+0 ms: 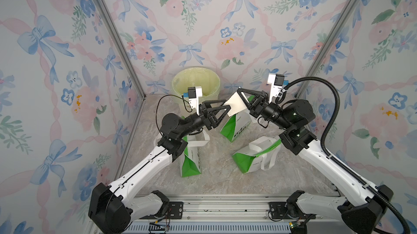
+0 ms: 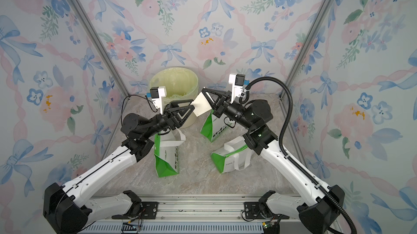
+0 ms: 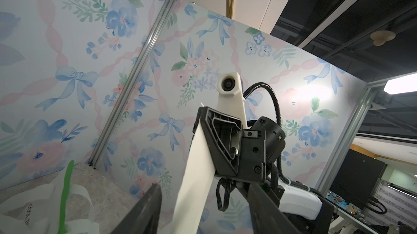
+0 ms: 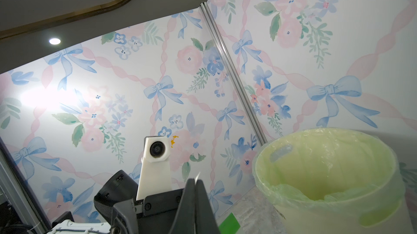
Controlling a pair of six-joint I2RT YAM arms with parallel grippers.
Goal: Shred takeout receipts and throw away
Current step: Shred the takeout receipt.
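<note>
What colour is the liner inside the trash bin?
The bin liner is a pale, translucent yellow-green. The right wrist view shows it best.

A pale green lined bin (image 1: 203,77) stands at the back of the marbled counter (image 1: 214,181). Two green-and-white paper bags stand nearer, one (image 1: 234,126) by the bin, one (image 1: 191,160) further forward. A third (image 1: 250,163) lies on its side. Floral wallpaper (image 1: 203,18) covers the walls.

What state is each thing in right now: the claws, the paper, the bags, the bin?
receipt: midair, no tear visible
right gripper: shut on the receipt
left gripper: open, a finger either side of the receipt
bin: open, lined with plastic
left bag: upright
middle bag: upright
right bag: tipped on its side
</note>
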